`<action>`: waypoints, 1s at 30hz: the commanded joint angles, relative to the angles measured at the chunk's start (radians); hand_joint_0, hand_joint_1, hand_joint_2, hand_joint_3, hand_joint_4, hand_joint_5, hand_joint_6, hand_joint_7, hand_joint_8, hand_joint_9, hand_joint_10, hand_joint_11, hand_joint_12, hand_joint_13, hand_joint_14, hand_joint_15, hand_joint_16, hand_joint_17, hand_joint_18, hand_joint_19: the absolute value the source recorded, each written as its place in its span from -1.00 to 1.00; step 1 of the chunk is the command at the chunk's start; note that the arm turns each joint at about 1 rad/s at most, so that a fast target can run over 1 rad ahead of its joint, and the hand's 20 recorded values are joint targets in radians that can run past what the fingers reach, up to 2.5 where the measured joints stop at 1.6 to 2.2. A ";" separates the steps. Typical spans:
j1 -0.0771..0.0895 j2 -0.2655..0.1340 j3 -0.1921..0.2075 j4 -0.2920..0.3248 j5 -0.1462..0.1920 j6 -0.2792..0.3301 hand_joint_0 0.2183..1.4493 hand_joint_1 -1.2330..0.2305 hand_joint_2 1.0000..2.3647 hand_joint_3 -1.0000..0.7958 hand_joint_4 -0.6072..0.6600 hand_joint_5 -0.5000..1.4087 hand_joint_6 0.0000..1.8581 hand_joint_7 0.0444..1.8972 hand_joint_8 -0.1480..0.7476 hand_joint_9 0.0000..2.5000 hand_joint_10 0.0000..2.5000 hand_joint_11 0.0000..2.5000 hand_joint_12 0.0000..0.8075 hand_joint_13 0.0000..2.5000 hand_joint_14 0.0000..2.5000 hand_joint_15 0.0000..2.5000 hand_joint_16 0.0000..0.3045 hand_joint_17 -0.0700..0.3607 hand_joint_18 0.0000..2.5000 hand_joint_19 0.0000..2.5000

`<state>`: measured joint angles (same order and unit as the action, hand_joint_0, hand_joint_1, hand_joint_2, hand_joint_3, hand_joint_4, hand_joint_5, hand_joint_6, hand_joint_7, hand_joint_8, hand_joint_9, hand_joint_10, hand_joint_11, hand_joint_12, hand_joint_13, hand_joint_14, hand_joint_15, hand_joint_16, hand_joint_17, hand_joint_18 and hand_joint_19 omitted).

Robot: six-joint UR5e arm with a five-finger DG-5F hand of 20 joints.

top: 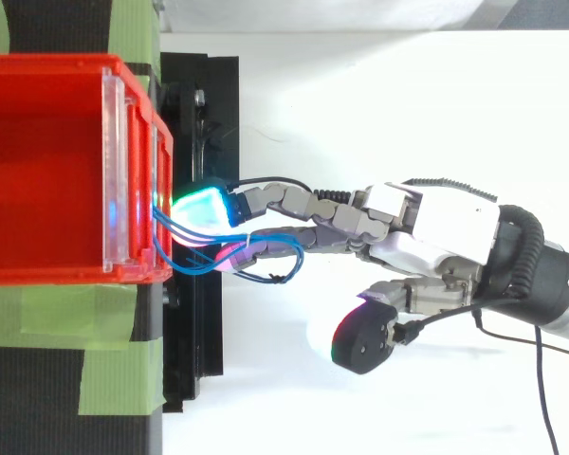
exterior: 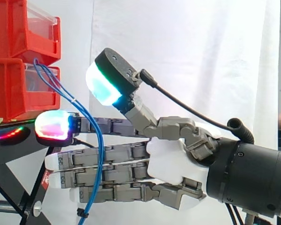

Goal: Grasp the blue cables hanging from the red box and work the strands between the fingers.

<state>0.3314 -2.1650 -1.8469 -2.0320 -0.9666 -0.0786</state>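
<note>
Hand is reaching in from 3 o'clock, released: fingers are lying straight, thumb is sticking up toward 11 o'clock, clear of them. Blue cables are hanging from the lower red bin at 10 o'clock, draping down across the straight fingers toward 6 o'clock, touching them, not clamped.

Stacked red bins with clear front panels. Thin blue cables hang from the bins' front. The hand beside the bins has a white palm and grey links. The fingertip pad nearest the bins glows red-magenta topped with cyan, and the raised pad glows white, cyan and green. The black stand under the bins carries light green tape strips. A white curtain hangs behind the bins.
</note>
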 commanded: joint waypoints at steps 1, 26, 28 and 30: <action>0.000 -0.001 0.000 -0.002 -0.003 0.000 -0.22 -0.05 -1.00 -1.00 0.17 -0.81 -0.99 -0.36 0.12 -0.63 -0.99 -0.67 0.12 -0.67 -0.99 -0.71 -0.52 0.08 -0.82 -0.79; 0.006 -0.053 0.000 0.058 -0.004 -0.004 -0.20 -0.07 -1.00 -1.00 0.19 -0.79 -0.99 -0.36 0.14 -0.59 -0.99 -0.65 0.16 -0.48 -0.99 -0.55 -0.57 0.01 -0.59 -0.67; 0.006 -0.064 0.000 0.082 -0.004 -0.004 -0.20 -0.07 -1.00 -1.00 0.19 -0.79 -0.99 -0.36 0.14 -0.59 -0.99 -0.65 0.16 -0.47 -0.99 -0.54 -0.57 0.01 -0.59 -0.67; 0.008 -0.064 0.000 0.110 -0.004 -0.009 -0.20 -0.07 -1.00 -1.00 0.20 -0.79 -0.99 -0.36 0.14 -0.59 -0.99 -0.64 0.16 -0.46 -0.99 -0.53 -0.57 0.01 -0.59 -0.67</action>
<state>0.3374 -2.2207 -1.8469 -1.9607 -0.9715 -0.0845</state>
